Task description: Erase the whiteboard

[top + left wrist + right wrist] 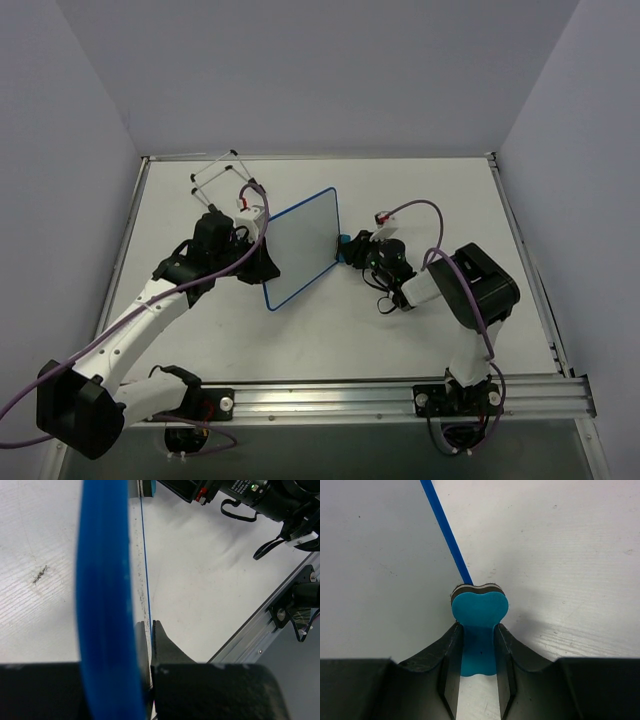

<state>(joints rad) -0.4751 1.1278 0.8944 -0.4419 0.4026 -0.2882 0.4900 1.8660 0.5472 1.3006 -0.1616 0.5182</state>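
Observation:
The whiteboard [300, 250], white with a thin blue frame and no writing that I can see, is held tilted on the table. My left gripper [262, 264] is shut on its left edge; in the left wrist view the fingers [161, 642] pinch the board beside the blurred blue frame [102, 605]. My right gripper [352, 248] is shut on the small blue eraser [344, 244] at the board's right edge. In the right wrist view the eraser [480, 610] sits between the fingers, its front end against the blue frame [445, 530].
The thin wire easel stand [225, 180] lies behind the left gripper at the back left. A metal rail [400, 395] runs along the near edge. The right arm [250, 495] shows at the top of the left wrist view.

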